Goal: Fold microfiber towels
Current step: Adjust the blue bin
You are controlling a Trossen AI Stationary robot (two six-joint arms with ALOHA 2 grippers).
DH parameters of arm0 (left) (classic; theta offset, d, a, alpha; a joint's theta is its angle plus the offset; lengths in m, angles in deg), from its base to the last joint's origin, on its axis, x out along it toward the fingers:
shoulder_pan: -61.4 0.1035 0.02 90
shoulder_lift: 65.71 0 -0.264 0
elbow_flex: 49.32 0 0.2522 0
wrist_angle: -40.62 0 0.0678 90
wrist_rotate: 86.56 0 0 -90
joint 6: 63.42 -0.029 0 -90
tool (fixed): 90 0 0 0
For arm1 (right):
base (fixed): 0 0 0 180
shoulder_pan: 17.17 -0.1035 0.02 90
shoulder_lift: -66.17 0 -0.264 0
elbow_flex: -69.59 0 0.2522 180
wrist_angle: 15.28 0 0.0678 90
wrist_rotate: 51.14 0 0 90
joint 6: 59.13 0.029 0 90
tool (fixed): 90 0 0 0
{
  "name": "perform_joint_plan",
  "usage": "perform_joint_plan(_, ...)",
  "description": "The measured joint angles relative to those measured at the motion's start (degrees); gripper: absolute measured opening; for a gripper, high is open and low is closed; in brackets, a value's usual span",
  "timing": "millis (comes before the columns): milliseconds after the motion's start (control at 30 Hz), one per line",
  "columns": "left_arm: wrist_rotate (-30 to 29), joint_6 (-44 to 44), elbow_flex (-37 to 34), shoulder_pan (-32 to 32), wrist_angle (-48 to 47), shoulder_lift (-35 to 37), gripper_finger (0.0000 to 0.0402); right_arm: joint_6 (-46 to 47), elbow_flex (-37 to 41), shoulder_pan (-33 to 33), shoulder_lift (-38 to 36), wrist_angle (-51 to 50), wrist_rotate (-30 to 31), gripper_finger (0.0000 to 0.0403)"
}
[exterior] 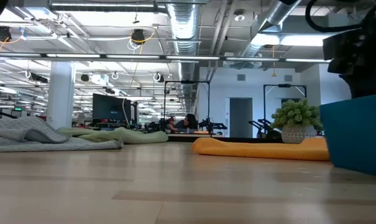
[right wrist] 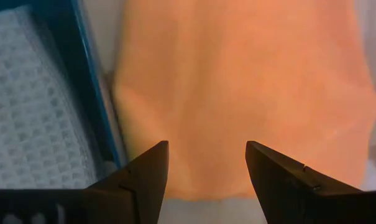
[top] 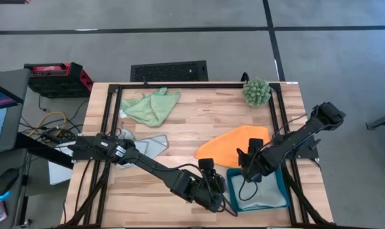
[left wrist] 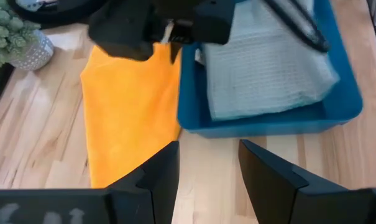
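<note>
The orange towel [top: 233, 145] is a flat, even orange with no pattern — brightest thing on the pale wood-grain table [top: 198, 114]. At about five o'clock from it, the tray [top: 280, 181] is deep teal-blue, and the pale mint towel [left wrist: 268, 59] inside it shows a fine waffle grid of little squares. Toward eleven o'clock lies the light green towel [top: 151, 106], plain; at nine o'clock the blue-grey towel [top: 144, 145], plain too. The ball plant [top: 256, 91] at one o'clock is spiky green — its pot [left wrist: 35, 53] white, speckled with dots.
</note>
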Motion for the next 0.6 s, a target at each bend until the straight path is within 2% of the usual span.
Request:
perform_joint_plan(400,0.0,0.1,0.0,0.0,-0.3,0.0,0.0158,4.5,0.0,-6.5,0.0,3.1,-6.5,0.024)
perform_joint_plan(467,0.0,0.1,0.0,0.0,-0.4,0.0,0.0158,4.6,0.0,-7.3,0.0,3.0,-6.3,0.024)
perform_joint_plan(600,0.1,5.0,0.0,0.3,-5.2,0.0,0.0158,6.5,-1.9,-8.9,-1.0,0.1,-1.5,0.024)
